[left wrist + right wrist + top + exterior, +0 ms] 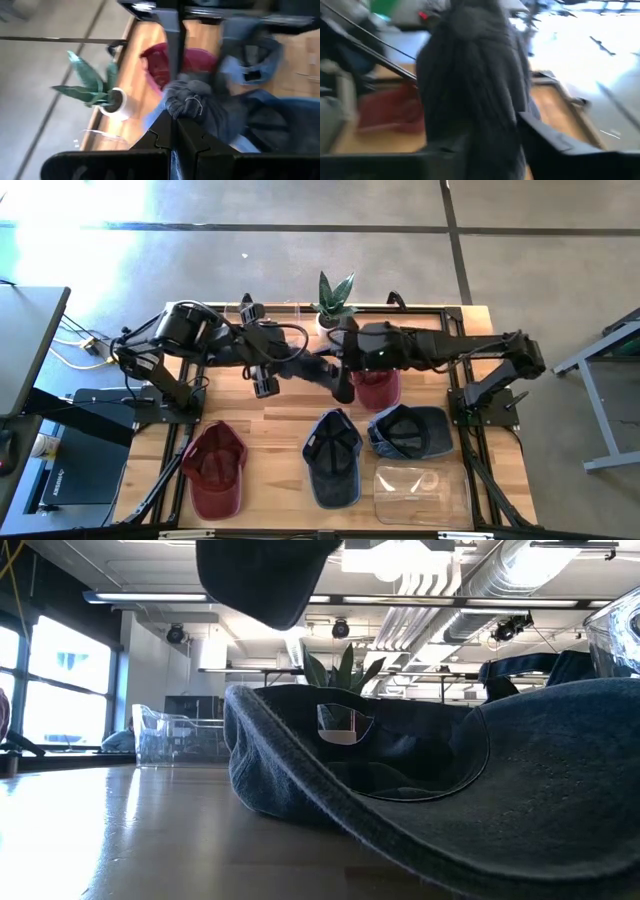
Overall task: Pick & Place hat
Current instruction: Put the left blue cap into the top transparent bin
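A dark grey hat (pixel 343 383) is held up over the middle of the table between both grippers; the low view shows it (pixel 265 580) well above the tabletop. My left gripper (pixel 175 120) comes from the left and is shut on the hat's bunched cloth. My right gripper (pixel 490 131) comes from the right, and the hat's cloth (pixel 470 75) fills the space between its fingers. A red hat (pixel 378 388) lies on the table under the right arm. My left gripper pinches a bunched fold of the grey hat's cloth (pixel 186 102) between its two fingers, slanting down from the table's left. The hat is lifted clear. My right gripper holds the hat's cloth (pixel 480 115) between its two fingers from the table's right. The cloth bulges out past the fingers. Which part of the hat this is cannot be told.
On the near half lie a red cap (pixel 213 470), a blue cap (pixel 333 455) and a denim cap (pixel 410 430), open side up. A clear container (pixel 420 492) sits near right. A potted plant (pixel 335 300) and another clear container (pixel 245 310) stand at the far edge.
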You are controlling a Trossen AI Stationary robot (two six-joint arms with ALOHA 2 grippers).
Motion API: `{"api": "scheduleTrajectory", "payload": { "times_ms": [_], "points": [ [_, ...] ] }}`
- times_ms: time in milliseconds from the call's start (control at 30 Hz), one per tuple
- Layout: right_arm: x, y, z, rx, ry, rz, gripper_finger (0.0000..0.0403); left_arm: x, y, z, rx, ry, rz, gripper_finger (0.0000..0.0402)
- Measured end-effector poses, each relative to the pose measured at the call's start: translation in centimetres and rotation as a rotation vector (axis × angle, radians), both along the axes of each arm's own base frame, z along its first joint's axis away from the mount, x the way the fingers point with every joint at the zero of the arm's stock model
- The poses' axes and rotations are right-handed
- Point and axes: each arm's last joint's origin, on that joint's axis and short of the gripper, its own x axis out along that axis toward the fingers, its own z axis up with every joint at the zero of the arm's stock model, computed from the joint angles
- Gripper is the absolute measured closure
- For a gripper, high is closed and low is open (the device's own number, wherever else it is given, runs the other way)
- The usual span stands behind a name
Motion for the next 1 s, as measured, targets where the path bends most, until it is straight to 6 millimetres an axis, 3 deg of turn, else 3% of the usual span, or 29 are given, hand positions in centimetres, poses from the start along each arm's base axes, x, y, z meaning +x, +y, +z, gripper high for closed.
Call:
{"api": "scheduleTrajectory", "payload": {
  "times_ms": [133, 267, 567, 667, 800, 900, 1000],
  "points": [
    [-0.6, 0.2, 0.9, -0.125, 0.045, -0.146, 0.0385, -0.2, -0.2, 0.1, -0.066, 0.006, -0.061, 0.0401],
    [-1.6, 1.0, 1.6, -0.234, 0.121, -0.268, 0.0375, -0.8, -0.2, 0.3, -0.138, -0.005, -0.065, 0.0401],
    [-1.9, 1.1, 1.4, -0.196, 0.171, -0.164, 0.0377, -0.7, -0.2, 0.1, -0.177, 0.002, -0.033, 0.0401],
    [-2.7, 0.6, 2.2, -0.115, 0.142, -0.109, 0.0354, -0.6, -0.3, 0.0, -0.185, 0.009, -0.040, 0.0401],
    [-4.0, -0.4, 4.0, 0.074, 0.037, 0.030, 0.0285, -0.6, -0.3, 0.1, -0.194, -0.003, -0.037, 0.0401],
    [-3.5, -0.3, 4.8, 0.126, -0.050, 0.171, 0.0219, -0.5, -0.3, 0.2, -0.196, -0.012, -0.038, 0.0401],
    [-2.1, 0.5, 4.4, 0.063, -0.088, 0.234, 0.0162, -0.4, -0.4, 0.3, -0.200, -0.036, -0.040, 0.0401]
  ]
}}
